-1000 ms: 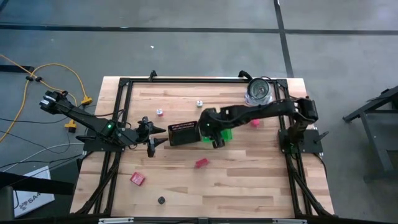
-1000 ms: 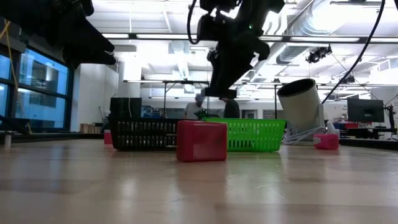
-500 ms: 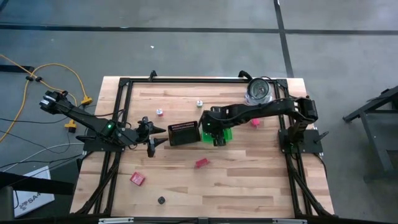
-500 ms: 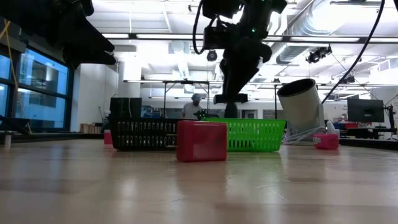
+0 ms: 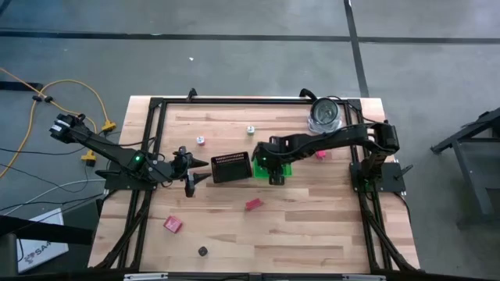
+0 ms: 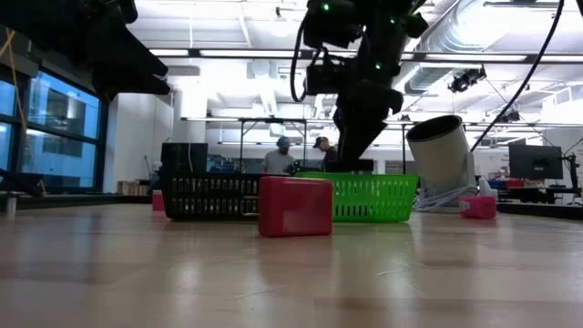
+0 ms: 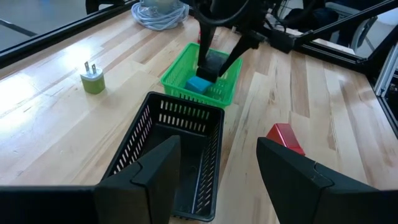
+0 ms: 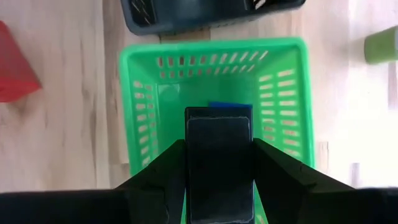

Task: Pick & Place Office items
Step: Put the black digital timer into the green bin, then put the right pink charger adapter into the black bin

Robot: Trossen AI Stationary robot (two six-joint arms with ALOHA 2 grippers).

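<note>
Right gripper [image 8: 219, 177] is over the green bin [image 8: 142, 134] near the bench centre, fingers pinching a black block [image 8: 219, 155] upright between them. Compared with a second ago, the arm has shifted from above the black mesh tray [image 5: 231, 168] side toward the bin, and in the low view the gripper has come down from well above the rim to about rim level. The block hangs inside the bin's opening; whether it touches the floor cannot be told. A blue block [image 7: 198, 84] already lies in the bin, directly beyond the held one.

Judgement: the carry is finished and release is the step in hand. The bin is small, so the drop should land beside or on the blue piece.

Left gripper [image 7: 217, 168] waits near the left edge of the bench, facing the mesh tray, fingers spread with nothing between them.

Still out on the bench: a red block [image 5: 252, 204] toward the front of centre, another red block [image 5: 173, 224] near the front-left corner, a pink block [image 5: 319, 154] right of the bin, a small black bit [image 5: 202, 251] at the front edge, a pink bit [image 5: 200, 140] and a white bit [image 5: 251, 130] toward the back. Most of the task remains.
</note>
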